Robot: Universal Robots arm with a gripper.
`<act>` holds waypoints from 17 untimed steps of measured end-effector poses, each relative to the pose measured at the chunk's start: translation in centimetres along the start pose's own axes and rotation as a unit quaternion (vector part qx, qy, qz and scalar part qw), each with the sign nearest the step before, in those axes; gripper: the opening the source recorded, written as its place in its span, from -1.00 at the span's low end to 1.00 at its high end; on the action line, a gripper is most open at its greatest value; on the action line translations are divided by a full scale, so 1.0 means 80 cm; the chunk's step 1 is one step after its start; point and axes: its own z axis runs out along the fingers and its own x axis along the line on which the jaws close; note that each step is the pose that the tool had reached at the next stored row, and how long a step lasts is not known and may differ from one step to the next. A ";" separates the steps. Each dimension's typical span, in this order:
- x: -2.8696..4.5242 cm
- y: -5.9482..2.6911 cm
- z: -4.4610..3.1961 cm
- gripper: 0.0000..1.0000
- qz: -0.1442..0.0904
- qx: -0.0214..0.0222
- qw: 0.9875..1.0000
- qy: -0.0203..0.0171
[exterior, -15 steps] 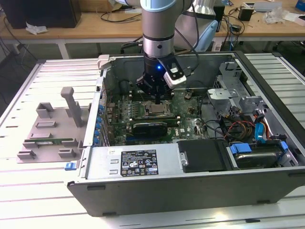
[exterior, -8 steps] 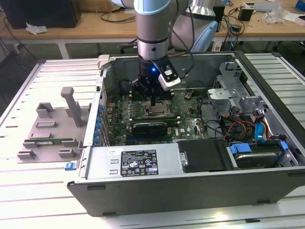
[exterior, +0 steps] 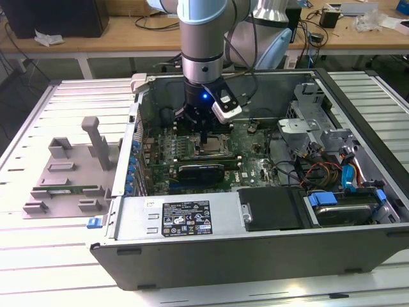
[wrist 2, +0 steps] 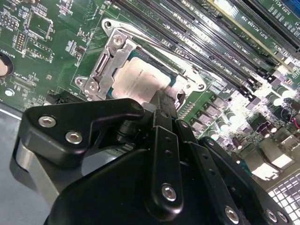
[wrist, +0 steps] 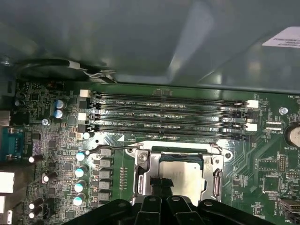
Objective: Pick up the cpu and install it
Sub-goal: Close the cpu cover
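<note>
Now we see the gripper, fingers pressed together, touching the cpu seated in its socket.

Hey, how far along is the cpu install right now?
Looks done: the cpu lies inside the socket frame. In hand: the end effector sits low over the cpu, right at its metal top. Left: the end effector has not pulled clear, and I cannot tell whether the cpu is fully seated.
</note>
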 end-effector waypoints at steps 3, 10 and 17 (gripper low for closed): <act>0.0045 0.000 0.0012 -0.79 0.000 0.000 1.000 0.000; 0.0147 -0.002 0.0128 -0.79 0.000 0.000 1.000 0.000; 0.0152 -0.002 0.0163 -0.79 0.000 0.000 1.000 0.000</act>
